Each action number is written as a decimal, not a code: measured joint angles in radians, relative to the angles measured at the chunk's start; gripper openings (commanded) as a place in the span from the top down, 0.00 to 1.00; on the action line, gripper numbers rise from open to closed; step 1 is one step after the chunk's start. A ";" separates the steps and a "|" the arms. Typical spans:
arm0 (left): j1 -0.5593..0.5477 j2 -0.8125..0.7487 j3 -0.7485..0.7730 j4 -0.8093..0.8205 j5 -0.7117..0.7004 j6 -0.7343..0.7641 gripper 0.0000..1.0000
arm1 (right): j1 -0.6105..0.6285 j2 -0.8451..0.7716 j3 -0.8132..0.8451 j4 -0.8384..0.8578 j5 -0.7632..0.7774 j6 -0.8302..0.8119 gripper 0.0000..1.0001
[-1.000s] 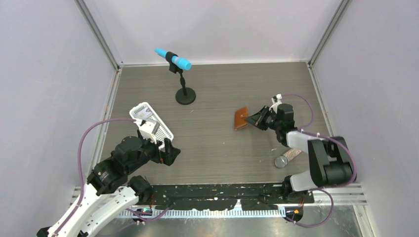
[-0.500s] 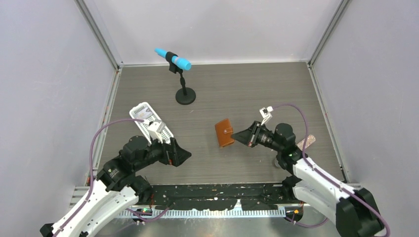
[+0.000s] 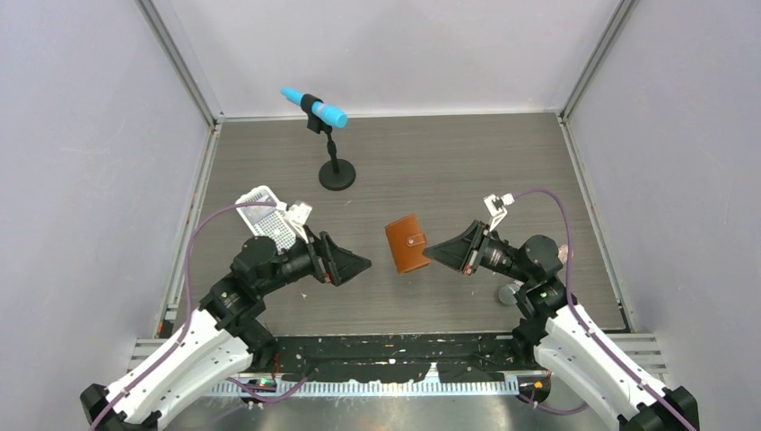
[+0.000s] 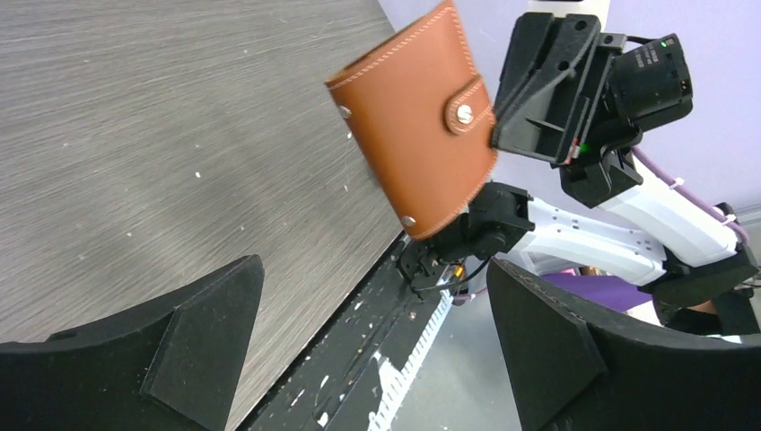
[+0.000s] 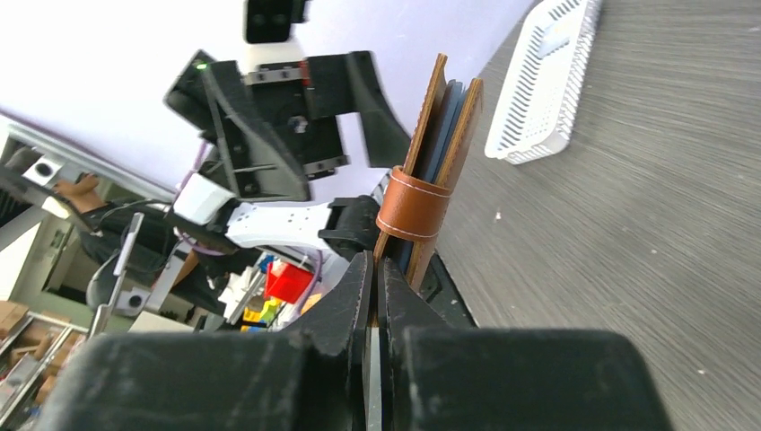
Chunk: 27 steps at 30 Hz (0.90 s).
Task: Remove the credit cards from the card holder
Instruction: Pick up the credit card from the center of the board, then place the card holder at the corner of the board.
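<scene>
- Right wrist view: the right gripper [image 5: 375, 262] is pinched shut on the lower edge of the card holder [image 5: 429, 171], holding it upright above the surface [image 5: 646, 224].
- The left gripper [image 4: 372, 269] has its jaws wide apart, facing the holder without touching it.
- Step in hand: presenting the holder. The snap tab [image 4: 466, 101] is fastened, so the next move probably calls for unsnapping it.
- The holder is flat, rectangular, stitched tan leather with blue inner layers. No credit cards can be made out.

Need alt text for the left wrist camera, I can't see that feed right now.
A tan-brown leather card holder, snapped shut, is held up over the grey wood-grain table by the right gripper, jaws shut on its snap-tab edge. The left gripper fills the foreground, jaws wide open, touching nothing.
</scene>
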 measured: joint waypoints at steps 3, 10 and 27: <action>0.000 0.044 -0.032 0.098 0.013 -0.031 0.00 | 0.001 -0.024 0.010 0.018 -0.020 0.028 0.95; -0.001 0.161 -0.058 0.299 0.047 -0.108 0.00 | 0.008 -0.038 0.006 0.104 -0.043 0.110 0.95; -0.034 0.343 -0.060 0.561 0.114 -0.216 0.55 | 0.022 -0.050 -0.047 0.097 -0.051 0.144 0.95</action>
